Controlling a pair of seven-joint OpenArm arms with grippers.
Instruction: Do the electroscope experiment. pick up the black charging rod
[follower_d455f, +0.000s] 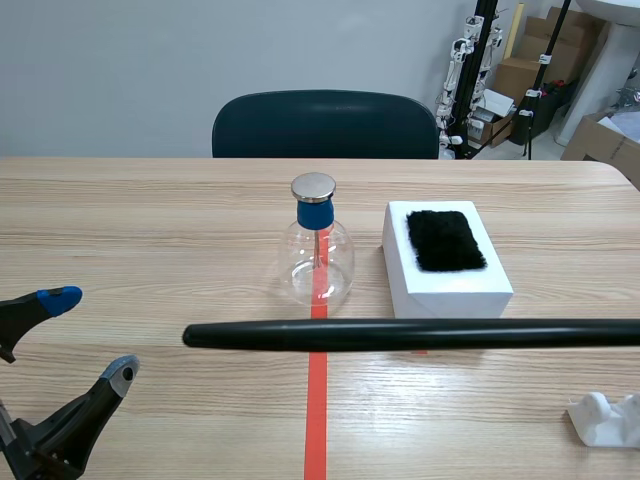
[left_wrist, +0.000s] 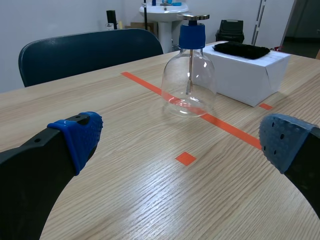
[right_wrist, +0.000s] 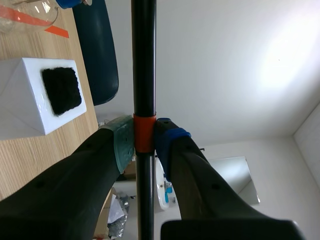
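A long black charging rod (follower_d455f: 400, 333) hangs level above the table, running from the middle out past the right side. In the right wrist view my right gripper (right_wrist: 144, 137) is shut on the rod (right_wrist: 143, 60) at its orange band (right_wrist: 144, 134). The right gripper itself is out of the scene view. The glass electroscope flask (follower_d455f: 319, 252), with blue collar and metal cap, stands on the red tape line. My left gripper (follower_d455f: 92, 332) rests open at the near left, with the flask (left_wrist: 189, 82) ahead of it.
A white box (follower_d455f: 445, 262) topped with a black fur pad (follower_d455f: 445, 240) sits right of the flask. A white holder (follower_d455f: 607, 418) lies at the near right. A dark chair (follower_d455f: 325, 124) stands behind the far table edge.
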